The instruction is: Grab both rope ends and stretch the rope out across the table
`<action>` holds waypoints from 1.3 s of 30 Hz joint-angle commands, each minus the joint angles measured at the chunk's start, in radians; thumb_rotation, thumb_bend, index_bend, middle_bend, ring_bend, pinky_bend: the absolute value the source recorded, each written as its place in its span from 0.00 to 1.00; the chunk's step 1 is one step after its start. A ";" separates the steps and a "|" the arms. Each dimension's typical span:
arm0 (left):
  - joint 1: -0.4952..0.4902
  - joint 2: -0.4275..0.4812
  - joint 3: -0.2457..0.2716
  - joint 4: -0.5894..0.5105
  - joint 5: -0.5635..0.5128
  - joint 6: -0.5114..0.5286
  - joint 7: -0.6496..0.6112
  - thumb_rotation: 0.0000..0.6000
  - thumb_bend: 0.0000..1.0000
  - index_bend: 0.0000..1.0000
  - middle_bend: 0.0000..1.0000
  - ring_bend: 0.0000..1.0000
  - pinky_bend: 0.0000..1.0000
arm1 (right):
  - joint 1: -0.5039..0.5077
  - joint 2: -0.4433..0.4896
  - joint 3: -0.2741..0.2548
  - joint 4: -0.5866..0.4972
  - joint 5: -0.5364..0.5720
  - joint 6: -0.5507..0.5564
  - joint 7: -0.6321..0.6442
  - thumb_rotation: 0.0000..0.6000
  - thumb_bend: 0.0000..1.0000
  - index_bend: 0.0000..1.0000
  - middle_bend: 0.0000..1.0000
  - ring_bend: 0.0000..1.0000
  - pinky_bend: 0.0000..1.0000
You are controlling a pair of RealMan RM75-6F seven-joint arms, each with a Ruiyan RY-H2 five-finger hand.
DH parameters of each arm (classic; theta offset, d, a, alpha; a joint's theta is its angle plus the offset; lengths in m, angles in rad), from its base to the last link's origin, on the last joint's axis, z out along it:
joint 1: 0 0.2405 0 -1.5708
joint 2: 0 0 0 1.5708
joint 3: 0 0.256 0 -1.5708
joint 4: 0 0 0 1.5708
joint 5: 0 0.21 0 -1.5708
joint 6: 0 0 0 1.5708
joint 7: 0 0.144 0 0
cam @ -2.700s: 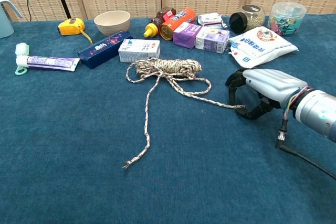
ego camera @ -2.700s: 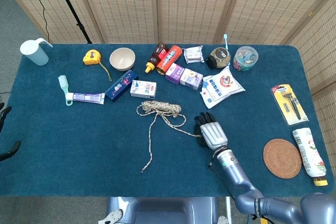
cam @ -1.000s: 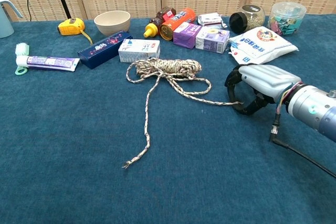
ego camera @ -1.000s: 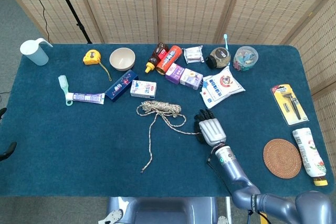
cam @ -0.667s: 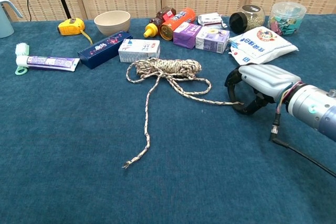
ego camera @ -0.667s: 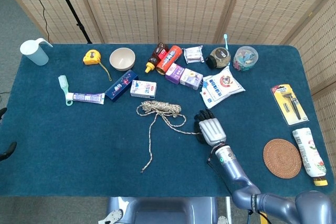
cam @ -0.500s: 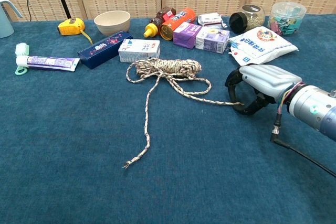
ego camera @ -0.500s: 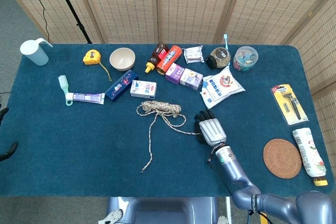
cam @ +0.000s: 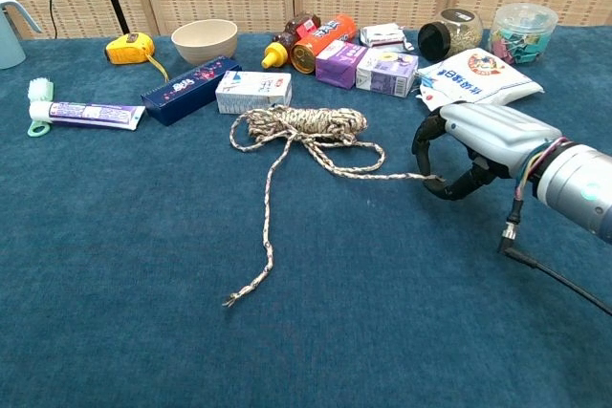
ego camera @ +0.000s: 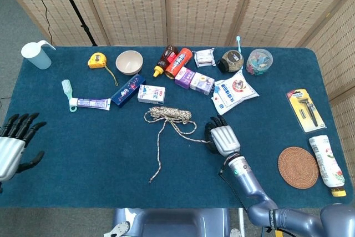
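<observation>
A speckled rope (ego camera: 169,115) (cam: 306,123) lies coiled at the table's middle. One strand runs right from the coil to my right hand (ego camera: 223,139) (cam: 483,145), whose curled fingers pinch that rope end (cam: 428,177) just above the cloth. The other strand trails toward the front and stops at a frayed free end (ego camera: 151,180) (cam: 230,300). My left hand (ego camera: 14,144) shows only in the head view, at the table's left edge. Its fingers are spread, it holds nothing, and it is far from the free end.
Behind the coil stands a row of things: jug (ego camera: 36,55), tape measure (ego camera: 97,60), bowl (ego camera: 129,62), toothpaste (ego camera: 89,104), boxes, bottles, jars, snack bag (ego camera: 236,92). A razor pack (ego camera: 304,109), coaster (ego camera: 298,167) and tube (ego camera: 327,162) lie at the right.
My left hand has come into view at the left edge, fingers spread. My right hand has risen slightly with the rope end, and that strand now bends slightly more.
</observation>
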 commanded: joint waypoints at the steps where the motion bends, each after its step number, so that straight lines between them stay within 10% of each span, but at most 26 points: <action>1: -0.051 -0.025 0.007 0.016 0.068 -0.036 0.006 0.99 0.29 0.25 0.12 0.09 0.00 | -0.004 0.002 -0.001 -0.008 0.004 0.004 -0.003 1.00 0.44 0.59 0.32 0.13 0.00; 15: -0.316 -0.213 0.011 0.108 0.280 -0.239 -0.060 1.00 0.29 0.41 0.15 0.08 0.00 | -0.027 -0.002 -0.007 -0.030 0.015 0.029 -0.007 1.00 0.44 0.60 0.32 0.14 0.00; 39: -0.507 -0.425 0.069 0.237 0.298 -0.408 -0.002 1.00 0.30 0.41 0.00 0.00 0.00 | -0.034 -0.013 -0.012 -0.005 0.019 0.018 0.008 1.00 0.44 0.61 0.33 0.15 0.00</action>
